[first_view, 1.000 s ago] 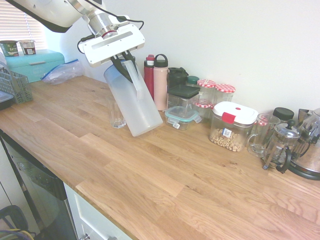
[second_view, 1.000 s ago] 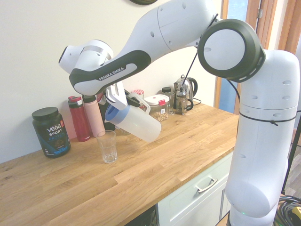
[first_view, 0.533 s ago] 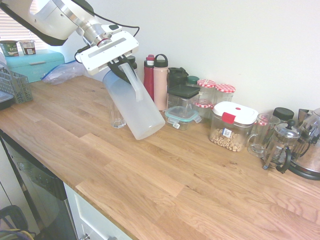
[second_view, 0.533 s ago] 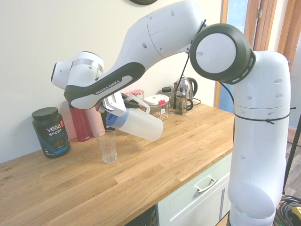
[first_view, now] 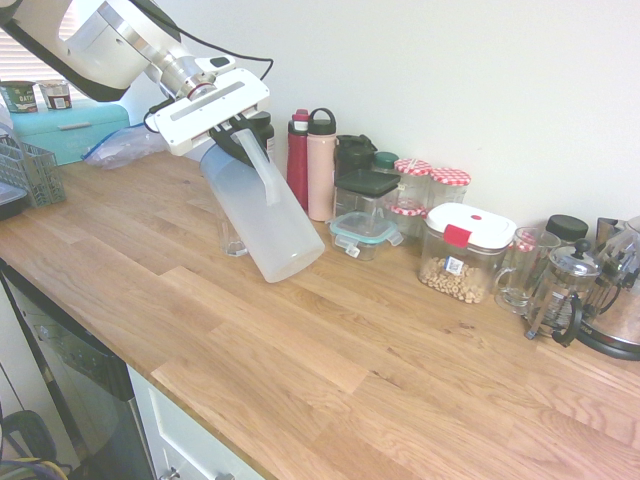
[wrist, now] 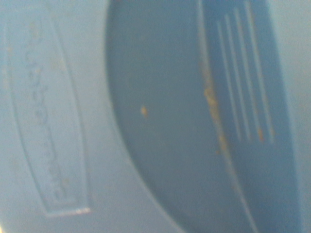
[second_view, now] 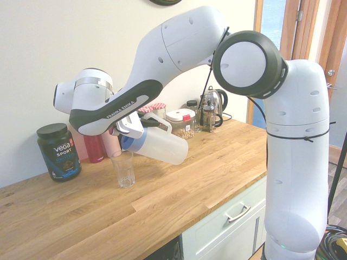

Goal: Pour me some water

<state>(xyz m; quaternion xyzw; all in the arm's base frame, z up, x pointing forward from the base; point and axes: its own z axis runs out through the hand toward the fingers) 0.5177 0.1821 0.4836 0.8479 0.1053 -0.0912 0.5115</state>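
The tall frosted translucent plastic jug (second_view: pixel 160 147) with blue lid and white handle, its water barely visible, is held clamped by the closed pincer (second_view: pixel 142 125) at its handle, tilted steeply above the clear ribbed drinking glass (second_view: pixel 124 168) standing near the back edge of the wooden counter (second_view: pixel 179 189).

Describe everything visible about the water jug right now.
The jug is tall, frosted translucent plastic with a blue lid and white handle. It is clear of the wooden counter, tipped steeply, lid end low above the empty glass. The gripper is shut on its handle. Any water is too faint to see.
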